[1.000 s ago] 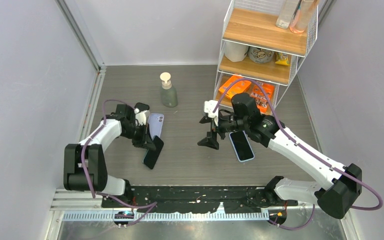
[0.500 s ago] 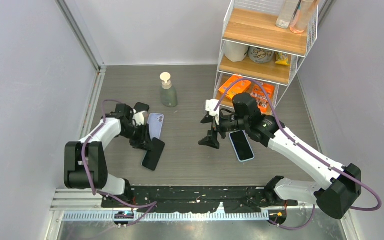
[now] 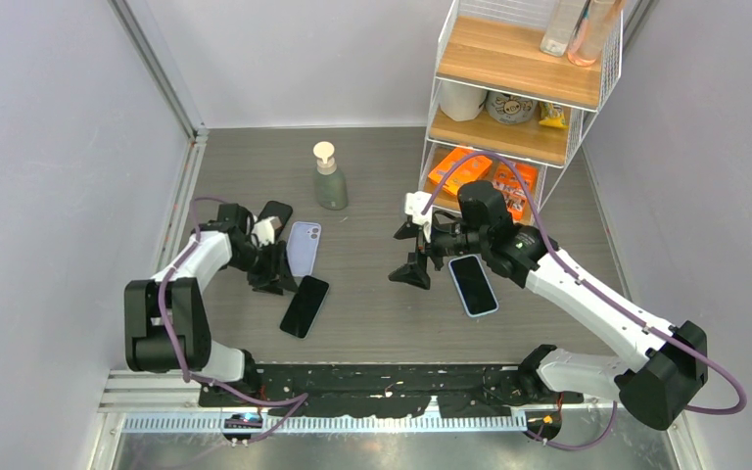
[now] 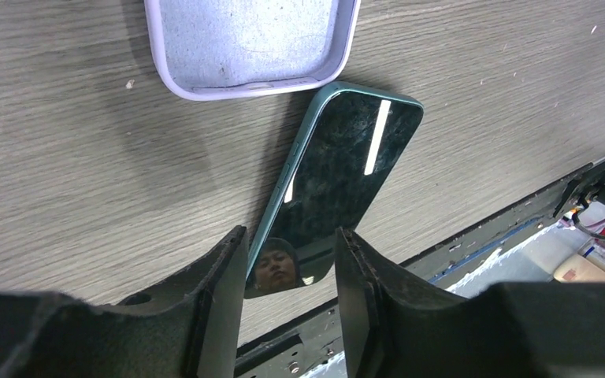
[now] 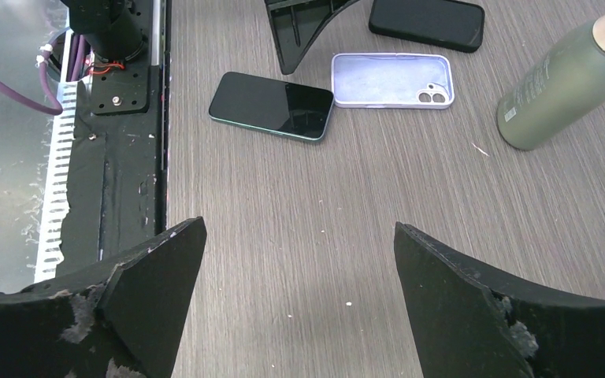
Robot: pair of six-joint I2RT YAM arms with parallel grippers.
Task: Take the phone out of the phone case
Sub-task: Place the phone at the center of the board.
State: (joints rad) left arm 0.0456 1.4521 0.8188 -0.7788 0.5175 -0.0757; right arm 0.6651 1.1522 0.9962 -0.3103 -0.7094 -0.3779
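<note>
Laid flat since a second ago: phone point(image 3: 305, 305), screen up on worktop point(image 3: 372, 323) toward front left edge, out of lilac case point(image 3: 303, 247), just beside it. Left gripper point(image 3: 274, 279) released, jaws apart over phone's end. Right gripper point(image 3: 403, 255) spread wide, empty.

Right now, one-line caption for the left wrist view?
Left gripper open, dark phone lying on the table beside the empty lavender case.

My left gripper point(image 4: 287, 236) has let go of the phone point(image 3: 305, 305). Before, it was tilted between my fingers; now it lies flat on the table point(image 3: 372, 318), and my jaws are apart.
</note>
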